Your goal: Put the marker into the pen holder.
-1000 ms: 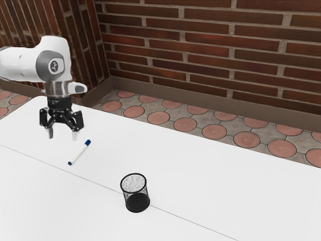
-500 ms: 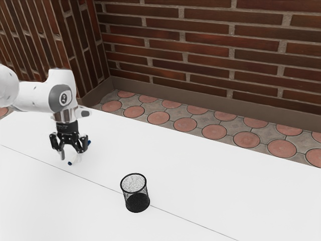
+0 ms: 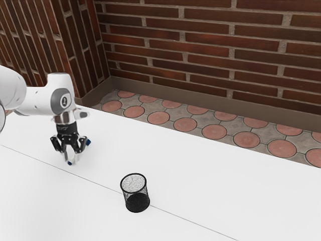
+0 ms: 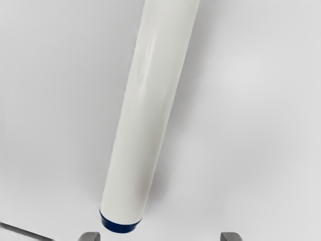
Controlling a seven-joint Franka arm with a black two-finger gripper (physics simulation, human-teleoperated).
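A smooth, matte white tabletop runs out of the exterior view at the near side, crossed by a thin dark seam. On it stands a round black wire-mesh pen holder, upright, with a thick rim and a darker lower part; the mesh lets the white surface through.

Beyond it, toward the exterior view's left, the glossy white marker with blue ends lies slantwise on the tabletop, under the black two-finger claw. The claw's fingers stand apart: in the wrist view their grey tips have the marker's small blue end between them, nearer one tip than the other. Most of the barrel is hidden behind the claw in the exterior view, and its other end is cut off in the wrist view.

The rounded white arm, with grey joint covers, is cut off at the exterior view's left. Past the tabletop's far edge, round terracotta tiles sit in grey paving, then a plain brown skirting. Behind rises a rough wall of long red-brown bricks with pale mortar, jutting forward at the exterior view's left.
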